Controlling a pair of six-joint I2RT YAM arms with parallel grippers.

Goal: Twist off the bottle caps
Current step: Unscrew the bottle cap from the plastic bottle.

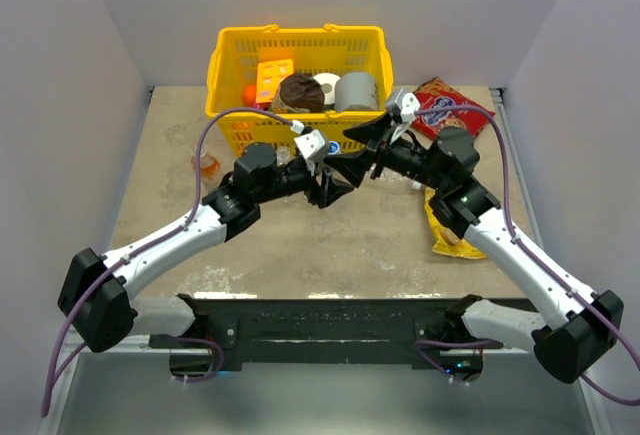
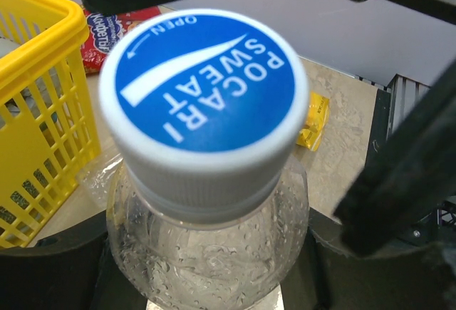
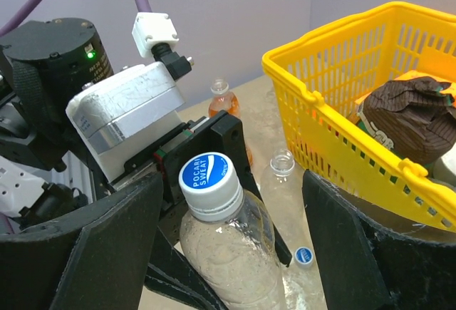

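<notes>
My left gripper point(image 2: 206, 271) is shut on the body of a clear bottle point(image 2: 206, 253) and holds it off the table. Its white cap with a blue face point(image 2: 203, 89) is still screwed on. The same cap point(image 3: 206, 182) sits between the fingers of my right gripper point(image 3: 231, 185), which is open with a gap on each side of the cap. Beyond it a clear bottle point(image 3: 281, 178) stands with an open neck and a loose cap point(image 3: 304, 255) beside it on the table. An orange bottle point(image 3: 224, 103) stands further back, its neck open.
A yellow basket point(image 1: 300, 40) with a grey roll, a brown pack and other goods stands at the back. A red snack bag point(image 1: 445, 110) lies to its right. A yellow packet point(image 1: 445, 235) lies near my right arm. The two grippers point(image 1: 340, 170) meet in front of the basket.
</notes>
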